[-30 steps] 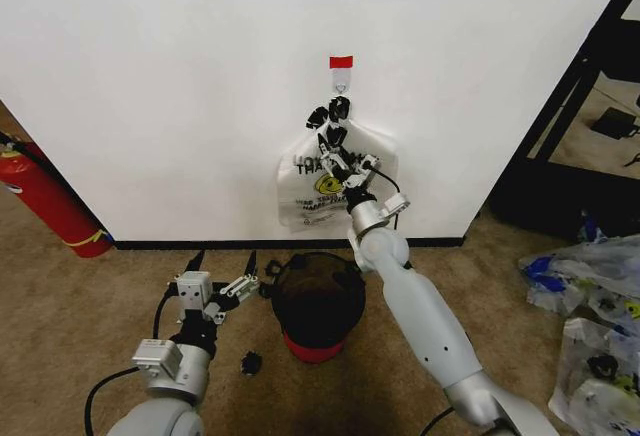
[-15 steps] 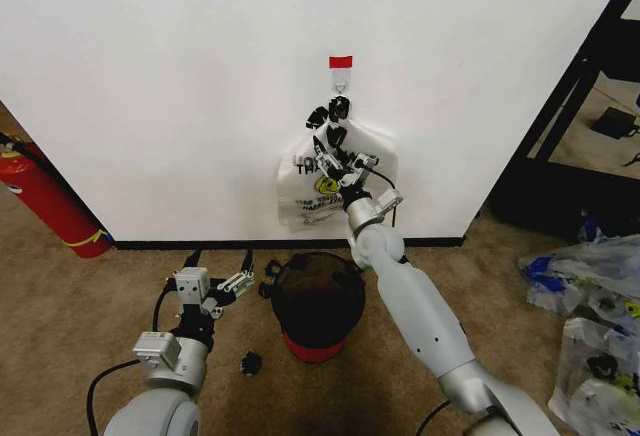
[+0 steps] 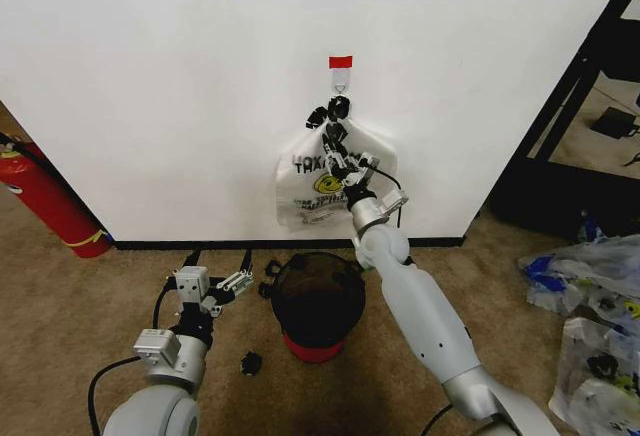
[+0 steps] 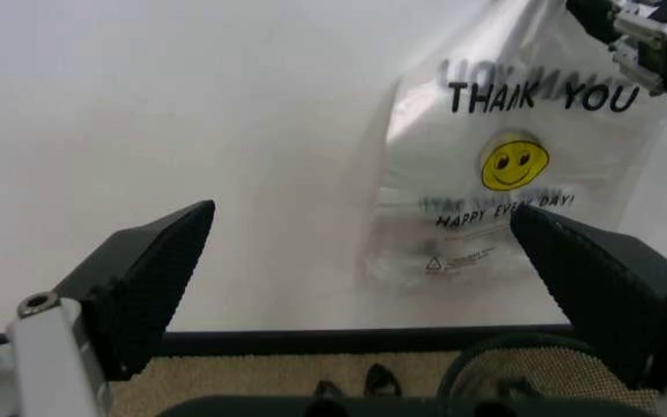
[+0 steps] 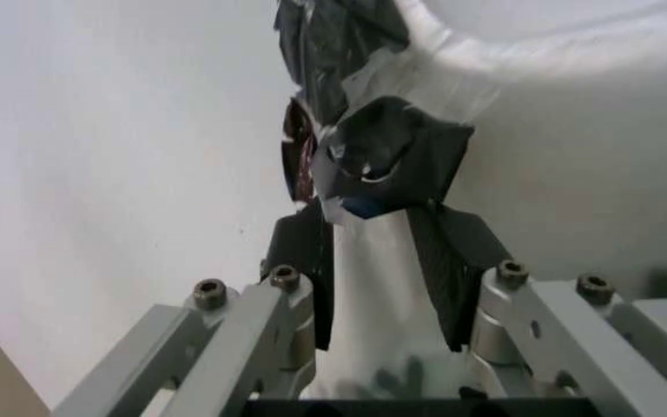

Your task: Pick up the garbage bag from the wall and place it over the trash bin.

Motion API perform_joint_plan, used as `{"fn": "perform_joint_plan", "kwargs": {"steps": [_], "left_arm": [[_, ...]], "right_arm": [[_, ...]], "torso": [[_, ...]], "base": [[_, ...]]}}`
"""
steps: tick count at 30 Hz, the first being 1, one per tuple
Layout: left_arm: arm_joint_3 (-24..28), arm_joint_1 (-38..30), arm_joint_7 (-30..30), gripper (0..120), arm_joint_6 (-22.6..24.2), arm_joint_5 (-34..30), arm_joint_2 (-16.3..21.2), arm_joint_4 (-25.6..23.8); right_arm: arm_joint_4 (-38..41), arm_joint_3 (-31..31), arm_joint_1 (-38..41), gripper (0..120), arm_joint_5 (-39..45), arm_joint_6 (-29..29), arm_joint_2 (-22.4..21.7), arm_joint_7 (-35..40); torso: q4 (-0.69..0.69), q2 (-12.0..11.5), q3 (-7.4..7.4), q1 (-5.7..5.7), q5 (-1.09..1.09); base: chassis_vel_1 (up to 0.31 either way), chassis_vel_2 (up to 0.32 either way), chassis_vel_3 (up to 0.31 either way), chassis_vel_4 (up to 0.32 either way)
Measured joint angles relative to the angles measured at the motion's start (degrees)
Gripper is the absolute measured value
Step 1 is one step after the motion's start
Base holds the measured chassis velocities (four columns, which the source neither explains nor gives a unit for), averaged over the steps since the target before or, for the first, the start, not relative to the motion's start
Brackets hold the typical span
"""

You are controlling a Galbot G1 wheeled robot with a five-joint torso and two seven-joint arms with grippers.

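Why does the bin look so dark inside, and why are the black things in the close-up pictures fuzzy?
Head view: the trash bin is black mesh, shadowed inside. Left wrist view: the left gripper's fingers sit close to the lens and blur; the garbage bag reads sharper.

Our arms are smooth pale-grey shells with silver wrist collars and black cables. Behind our black ribbed fingers (image 4: pixel 154 278) sit bare aluminium links, fastened with dark hex-socket screws (image 5: pixel 208 293).

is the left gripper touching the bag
No, the left gripper hangs open low beside the trash bin, well apart from the garbage bag on the wall.
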Motion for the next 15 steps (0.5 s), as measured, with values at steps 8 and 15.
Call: {"fn": "perform_joint_plan", "kwargs": {"steps": [8,15], "left_arm": [[-0.09,0.38,0.0,100,-0.4,0.12,0.48,0.34],[0.07,0.63,0.02,100,-1.02,0.34,0.42,0.52]], "right_arm": [[0.59,0.65,-0.3,23,0.0,-0.02,-0.38,0.09],[0.44,0.67,-0.3,23,-0.1,-0.02,-0.5,0.36]], "torso": [[0.0,0.0,0.0,0.0,0.0],[0.01,0.0,0.0,0.0,0.0]], "base": [[0.0,0.0,0.0,0.0],[0.0,0.0,0.0,0.0]]}}
